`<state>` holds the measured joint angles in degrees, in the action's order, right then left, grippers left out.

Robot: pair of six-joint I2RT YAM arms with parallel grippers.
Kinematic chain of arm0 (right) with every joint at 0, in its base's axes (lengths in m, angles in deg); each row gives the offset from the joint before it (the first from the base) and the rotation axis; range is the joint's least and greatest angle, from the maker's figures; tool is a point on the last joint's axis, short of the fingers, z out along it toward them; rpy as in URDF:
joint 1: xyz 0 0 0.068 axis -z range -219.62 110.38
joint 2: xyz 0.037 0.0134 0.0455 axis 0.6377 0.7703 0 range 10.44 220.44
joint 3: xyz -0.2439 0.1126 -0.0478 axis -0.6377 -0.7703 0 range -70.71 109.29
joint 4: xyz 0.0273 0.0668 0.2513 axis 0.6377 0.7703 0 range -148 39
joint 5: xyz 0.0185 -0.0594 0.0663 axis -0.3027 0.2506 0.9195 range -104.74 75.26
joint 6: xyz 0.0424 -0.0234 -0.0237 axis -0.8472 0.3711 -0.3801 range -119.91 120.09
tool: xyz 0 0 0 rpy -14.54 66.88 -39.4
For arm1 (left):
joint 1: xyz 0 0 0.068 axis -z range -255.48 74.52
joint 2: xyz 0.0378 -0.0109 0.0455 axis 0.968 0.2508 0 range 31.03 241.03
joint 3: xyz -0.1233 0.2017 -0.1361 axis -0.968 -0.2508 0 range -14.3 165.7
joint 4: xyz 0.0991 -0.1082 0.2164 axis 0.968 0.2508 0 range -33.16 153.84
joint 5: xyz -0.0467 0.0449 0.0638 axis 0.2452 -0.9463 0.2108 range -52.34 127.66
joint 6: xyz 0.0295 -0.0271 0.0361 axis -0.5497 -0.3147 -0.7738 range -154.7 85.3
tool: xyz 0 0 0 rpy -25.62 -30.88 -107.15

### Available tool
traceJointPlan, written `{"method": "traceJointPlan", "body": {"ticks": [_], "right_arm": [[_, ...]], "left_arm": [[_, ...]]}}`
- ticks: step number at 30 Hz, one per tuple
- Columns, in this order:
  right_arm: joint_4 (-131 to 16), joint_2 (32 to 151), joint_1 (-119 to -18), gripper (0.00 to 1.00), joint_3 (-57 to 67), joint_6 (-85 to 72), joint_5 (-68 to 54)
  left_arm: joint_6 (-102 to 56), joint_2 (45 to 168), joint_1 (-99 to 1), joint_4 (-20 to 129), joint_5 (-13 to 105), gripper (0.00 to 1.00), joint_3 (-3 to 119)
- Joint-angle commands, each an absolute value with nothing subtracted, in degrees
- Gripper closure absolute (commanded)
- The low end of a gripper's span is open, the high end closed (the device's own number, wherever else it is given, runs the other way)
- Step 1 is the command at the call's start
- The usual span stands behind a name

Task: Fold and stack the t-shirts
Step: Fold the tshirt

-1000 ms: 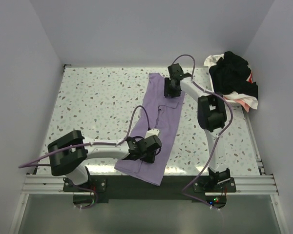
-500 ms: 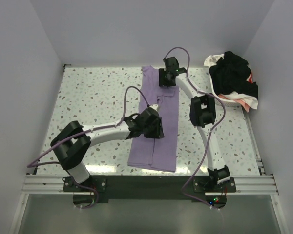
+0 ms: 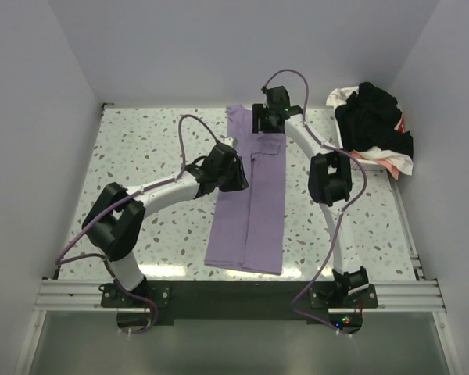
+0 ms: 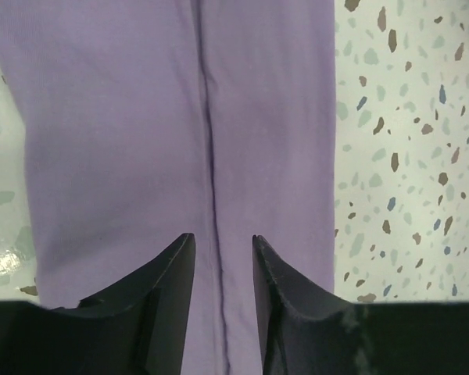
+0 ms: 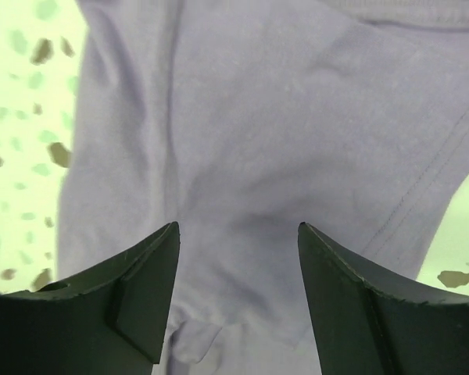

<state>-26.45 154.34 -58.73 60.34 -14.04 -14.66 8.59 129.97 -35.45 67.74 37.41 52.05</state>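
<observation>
On the middle of the speckled table [image 3: 141, 148], the lilac t-shirt [image 3: 250, 203] lay flat, folded into 1 long strip running from the near edge toward the far wall. My left gripper [image 4: 223, 237] hung over the strip's far half, jaws only narrowly parted and holding nothing, a fold line showing between them. My right gripper [image 5: 238, 226] stood over the strip's far end, jaws wide and empty. The other t-shirts [image 3: 375, 117], black, white and pink-red, sat heaped at the table's far right corner.
</observation>
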Motion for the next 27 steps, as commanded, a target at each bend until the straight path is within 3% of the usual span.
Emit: {"method": "traceJointPlan", "body": {"ticks": [1, 12, 27], "right_arm": [[-30.23, 146.24, -59.65, 0.35, 58.77, -15.90, -12.19], [-47.62, 148.86, -62.99, 0.46, 48.48, -27.15, -3.14], [-46.75, 165.11, -63.52, 0.47, 62.26, -39.37, 0.37]], "left_arm": [[7.93, 130.44, -35.40, 65.38, 37.31, 0.62, 48.83], [14.08, 127.01, -33.47, 58.07, 38.98, 0.69, 33.61], [17.24, 123.67, -33.20, 55.53, 41.26, 0.69, 28.51]]}}
